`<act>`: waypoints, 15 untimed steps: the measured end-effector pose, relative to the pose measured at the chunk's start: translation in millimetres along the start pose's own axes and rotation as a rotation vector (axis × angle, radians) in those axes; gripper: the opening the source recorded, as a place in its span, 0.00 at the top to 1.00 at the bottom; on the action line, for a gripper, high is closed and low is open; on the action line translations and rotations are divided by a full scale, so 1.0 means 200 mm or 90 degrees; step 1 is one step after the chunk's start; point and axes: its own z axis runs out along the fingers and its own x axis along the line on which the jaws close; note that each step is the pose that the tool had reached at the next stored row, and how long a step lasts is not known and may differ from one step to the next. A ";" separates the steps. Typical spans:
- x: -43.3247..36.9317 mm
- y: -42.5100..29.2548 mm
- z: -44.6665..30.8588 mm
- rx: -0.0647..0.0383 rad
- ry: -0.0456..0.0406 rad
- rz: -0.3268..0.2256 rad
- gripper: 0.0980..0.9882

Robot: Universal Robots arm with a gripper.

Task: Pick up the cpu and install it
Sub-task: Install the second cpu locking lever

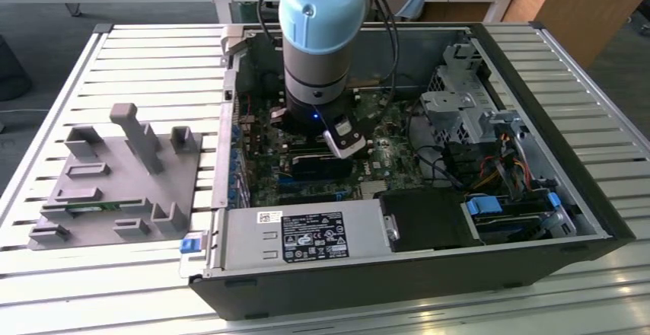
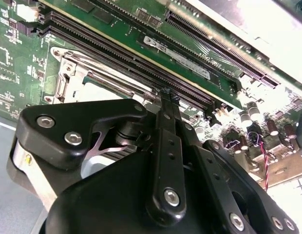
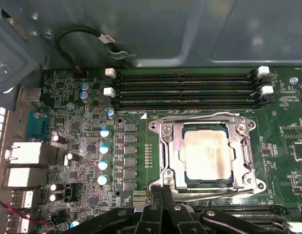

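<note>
Item: my gripper (image 3: 163,192), fingers pressed together, nothing between them, held low inside the open computer case (image 1: 568,221) over the motherboard (image 3: 92,146).

Item: cpu (image 3: 208,152), silvery square, seated flat in its socket, ringed by the metal socket frame (image 3: 165,146). My fingertips sit just beside the frame's edge, not touching the cpu.

Item: memory slots (image 3: 185,87), beside the socket.

Item: grey parts tray (image 1: 112,183), outside the case, at the exterior view's left.

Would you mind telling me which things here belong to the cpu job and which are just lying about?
Job:
- cpu, sitting in the socket
- tool, close by the socket
- motherboard

Lying about:
- grey fixture beside the case
- memory slots
- drive cage
</note>
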 end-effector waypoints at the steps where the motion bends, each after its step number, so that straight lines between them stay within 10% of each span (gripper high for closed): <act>1: 0.000 0.000 0.001 -0.001 0.0000 0.000 0.99; 15: 0.005 -0.005 0.019 -0.013 0.0002 0.000 0.99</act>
